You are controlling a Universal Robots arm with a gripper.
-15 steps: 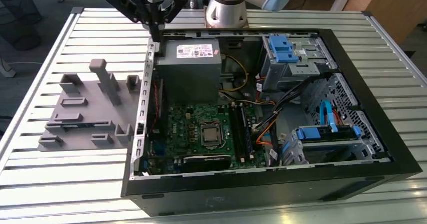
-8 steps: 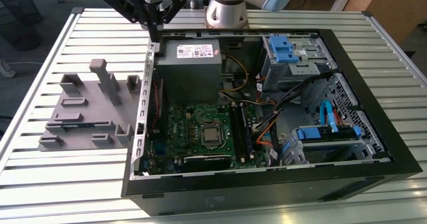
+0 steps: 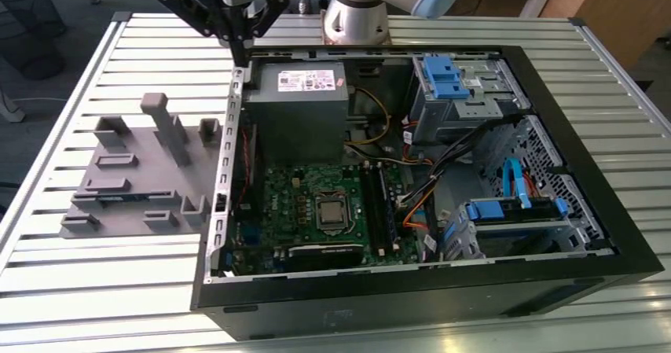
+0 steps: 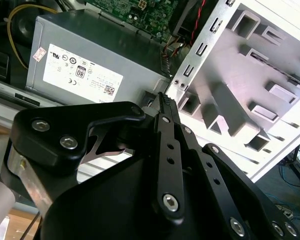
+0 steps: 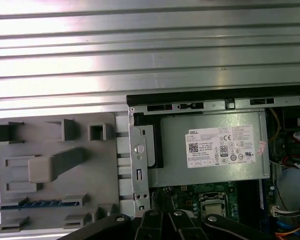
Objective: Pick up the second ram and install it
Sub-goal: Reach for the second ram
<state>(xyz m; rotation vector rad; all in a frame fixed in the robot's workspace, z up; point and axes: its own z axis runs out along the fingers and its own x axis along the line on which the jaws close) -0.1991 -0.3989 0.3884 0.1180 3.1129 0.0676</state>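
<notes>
The second ram (image 3: 118,198) is a thin dark strip standing on edge in a slot of the gray fixture block (image 3: 157,137), at the exterior view's left of the open computer case (image 3: 587,172). In the first wrist view the ram (image 5: 40,204) shows bluish in that same slot. My gripper (image 3: 243,54) hangs above the case's back left corner, well behind the ram and apart from it. Its black fingers (image 4: 165,145) meet at the tips with nothing between them, over the case's metal edge beside the power supply (image 4: 90,65). The gripper (image 5: 162,216) sits above the case's metal edge.
Inside the case lie the gray power supply (image 3: 298,101), the green motherboard (image 3: 314,204) with long dark memory slots (image 3: 379,204), loose cables (image 3: 419,164) and blue drive brackets (image 3: 451,78). The arm's base (image 3: 354,19) stands behind the case on the slatted metal table (image 3: 105,290).
</notes>
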